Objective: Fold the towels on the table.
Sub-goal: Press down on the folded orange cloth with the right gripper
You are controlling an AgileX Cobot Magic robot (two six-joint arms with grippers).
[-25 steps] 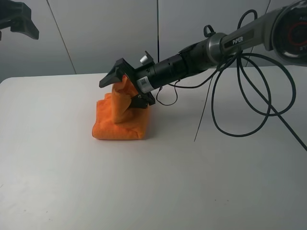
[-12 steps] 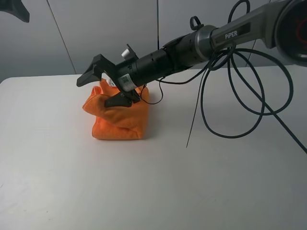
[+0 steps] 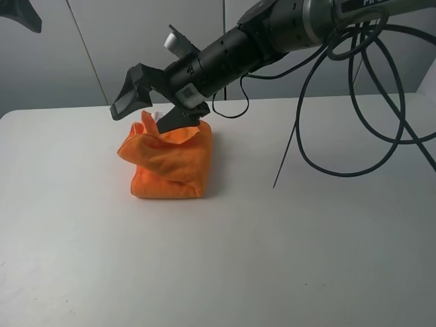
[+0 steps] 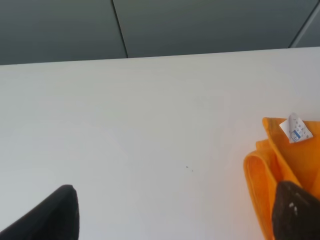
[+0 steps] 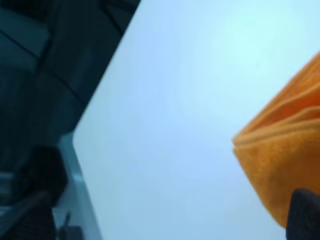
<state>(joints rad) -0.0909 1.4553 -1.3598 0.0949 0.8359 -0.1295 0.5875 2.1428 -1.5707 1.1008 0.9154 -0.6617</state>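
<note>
The orange towel (image 3: 170,163) lies in a loose folded heap on the white table (image 3: 272,259), left of the middle, with its top flap rumpled and a small white label (image 3: 158,116) at its far edge. My right gripper (image 3: 141,119) hovers open just above that far edge, reaching across from the right, with nothing between its fingers. The right wrist view shows the towel's layered edge (image 5: 285,150). My left gripper (image 4: 172,215) is open, high at the far left (image 3: 17,15); its wrist view shows the towel (image 4: 280,160) and the label (image 4: 296,129) beside one fingertip (image 4: 297,212).
Black cables (image 3: 340,129) hang from the right arm and loop down over the table's right half. The table's back edge (image 4: 150,56) runs along a grey wall. A table corner (image 5: 80,140) shows in the right wrist view.
The right gripper let the towel's raised flap drop leftward onto the heap, then lifted clear of the cloth. The left gripper stays high at the far left.
</note>
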